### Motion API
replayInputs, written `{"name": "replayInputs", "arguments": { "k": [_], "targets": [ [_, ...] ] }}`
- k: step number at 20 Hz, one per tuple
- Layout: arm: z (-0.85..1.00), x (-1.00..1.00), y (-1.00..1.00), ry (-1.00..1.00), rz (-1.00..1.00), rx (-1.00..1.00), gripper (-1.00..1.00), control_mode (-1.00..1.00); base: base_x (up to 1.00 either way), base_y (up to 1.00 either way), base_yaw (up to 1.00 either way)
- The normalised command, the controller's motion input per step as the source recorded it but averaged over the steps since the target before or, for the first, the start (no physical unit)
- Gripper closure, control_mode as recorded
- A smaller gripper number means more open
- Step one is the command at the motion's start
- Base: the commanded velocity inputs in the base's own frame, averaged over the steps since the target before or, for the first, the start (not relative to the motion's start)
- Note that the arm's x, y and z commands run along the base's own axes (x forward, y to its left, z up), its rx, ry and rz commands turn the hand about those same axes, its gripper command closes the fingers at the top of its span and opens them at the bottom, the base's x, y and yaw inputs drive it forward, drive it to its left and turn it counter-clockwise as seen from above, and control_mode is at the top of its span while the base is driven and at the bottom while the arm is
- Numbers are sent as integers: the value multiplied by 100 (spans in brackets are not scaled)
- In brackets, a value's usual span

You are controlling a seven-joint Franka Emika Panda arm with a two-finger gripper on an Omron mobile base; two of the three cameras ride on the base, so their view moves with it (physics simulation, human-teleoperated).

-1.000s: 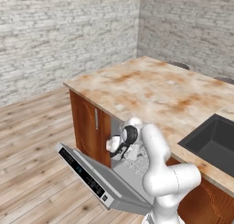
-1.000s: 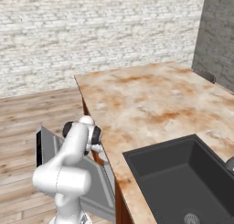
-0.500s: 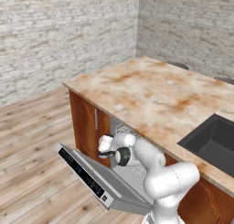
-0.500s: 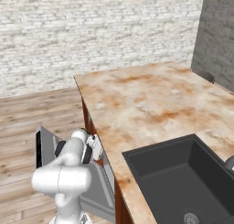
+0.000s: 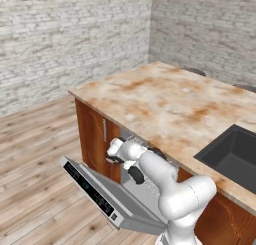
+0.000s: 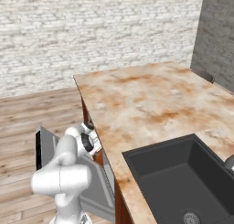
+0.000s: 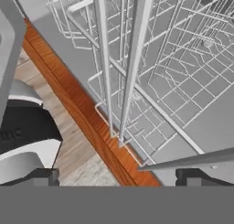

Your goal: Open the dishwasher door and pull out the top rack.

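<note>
Dishwasher door (image 5: 97, 191) dropped open, top rack (image 7: 151, 77) wires just ahead of fingers (image 7: 45, 176), fingers spread apart, empty.

Our white Franka arm bends low at centre frame. Our two-finger gripper (image 5: 116, 151) stands wide open, holding nothing.

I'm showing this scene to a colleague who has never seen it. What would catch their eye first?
The dishwasher door hangs dropped open below the marbled counter, its black control strip facing the wooden floor. The white arm bends down over it, its open gripper at the mouth of the dishwasher. In the hand view, the pale wire top rack looms close in front of the fingertips.
</note>
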Motion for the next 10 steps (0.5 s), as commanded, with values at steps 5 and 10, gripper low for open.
{"name": "replayInputs", "arguments": {
  "k": [5, 10],
  "targets": [
    [-46, -17, 4, 6, 6, 56, -100, -100, 0, 0, 0],
    [-65, -40, 15, 3, 9, 53, -100, -100, 0, 0, 0]
  ]
}}
